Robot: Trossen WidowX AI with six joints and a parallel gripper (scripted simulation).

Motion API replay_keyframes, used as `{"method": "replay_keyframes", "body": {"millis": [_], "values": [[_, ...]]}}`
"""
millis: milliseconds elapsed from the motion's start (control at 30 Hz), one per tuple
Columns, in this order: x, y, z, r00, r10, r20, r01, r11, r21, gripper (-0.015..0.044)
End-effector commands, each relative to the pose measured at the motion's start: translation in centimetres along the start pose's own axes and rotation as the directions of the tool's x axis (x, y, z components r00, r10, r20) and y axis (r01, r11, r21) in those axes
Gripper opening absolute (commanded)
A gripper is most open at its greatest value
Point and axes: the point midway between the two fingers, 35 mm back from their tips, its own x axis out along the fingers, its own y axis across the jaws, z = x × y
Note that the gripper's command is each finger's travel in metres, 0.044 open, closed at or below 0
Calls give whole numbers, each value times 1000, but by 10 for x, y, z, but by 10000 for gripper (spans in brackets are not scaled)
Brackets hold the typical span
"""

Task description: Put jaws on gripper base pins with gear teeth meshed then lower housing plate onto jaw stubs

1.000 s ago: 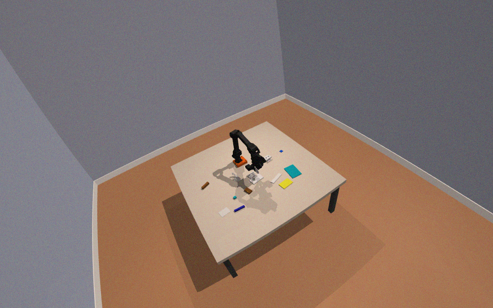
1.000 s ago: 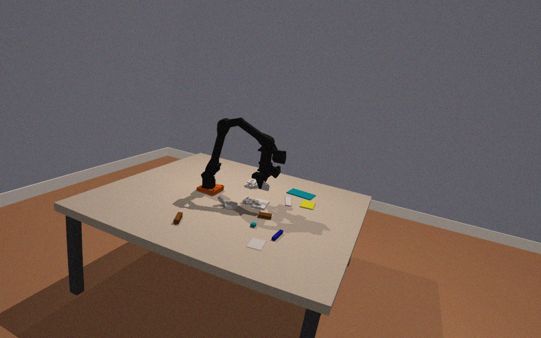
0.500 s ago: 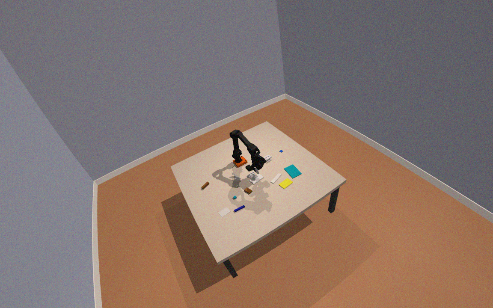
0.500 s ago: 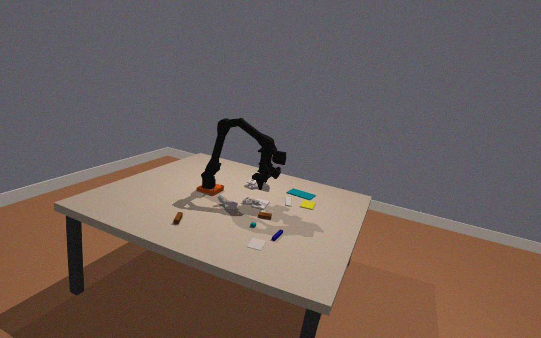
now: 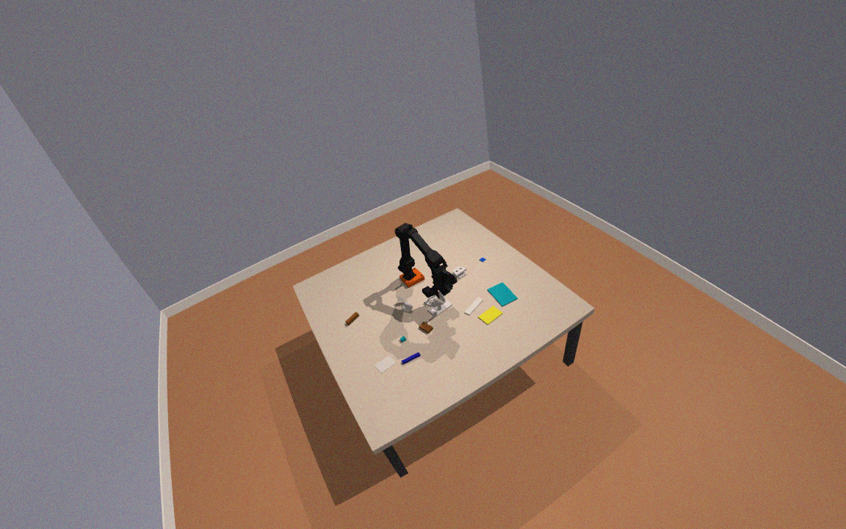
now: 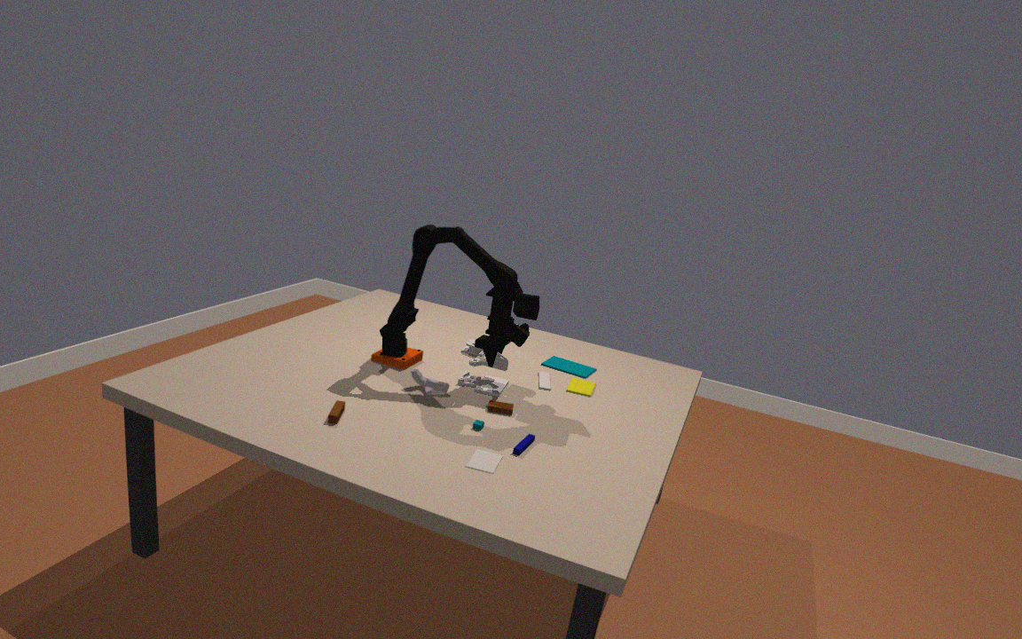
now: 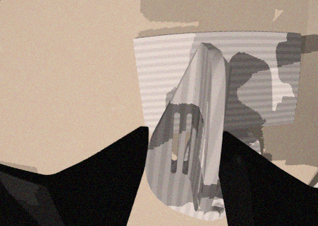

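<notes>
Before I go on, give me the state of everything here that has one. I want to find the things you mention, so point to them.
End effector (image 5: 440, 294) (image 6: 491, 363) (image 7: 183, 137): shut on the slotted gray part.
Slotted gray part (image 6: 501, 362) (image 7: 213, 120): gripped; contact below unclear.
White base (image 5: 444, 307) (image 6: 496, 386) (image 7: 162, 63): on the table, uncovered by any housing plate.
Loose gray part (image 5: 403, 305) (image 6: 435, 387): on the table, off the base.
White part with holes (image 5: 457, 270) (image 6: 470, 348): apart from the base.

Quick table tally, folks

So we count two brown blocks (image 5: 352, 319) (image 6: 336, 411), one yellow slab (image 5: 490, 315) (image 6: 580, 387), one big teal slab (image 5: 502, 294) (image 6: 569, 366), one teal cube (image 5: 403, 339) (image 6: 478, 425), one dark blue bar (image 5: 410, 358) (image 6: 523, 444), one small blue piece (image 5: 482, 259), one white strip (image 5: 473, 306) (image 6: 544, 380) and one white square (image 5: 385, 364) (image 6: 484, 461), all inside the table's (image 5: 399, 421) (image 6: 562, 516) edges.
</notes>
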Motion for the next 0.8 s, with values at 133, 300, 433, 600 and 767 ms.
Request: {"method": "replay_keyframes", "body": {"millis": [133, 300, 433, 600, 767], "values": [[15, 0, -2, 1000, -1, -3, 1, 1000, 5, 134], [22, 0, -2, 1000, -1, -3, 1, 1000, 5, 134], [22, 0, -2, 1000, -1, -3, 1, 1000, 5, 134], [22, 0, -2, 1000, -1, -3, 1, 1000, 5, 134], [22, 0, -2, 1000, -1, -3, 1, 1000, 5, 134]]}}
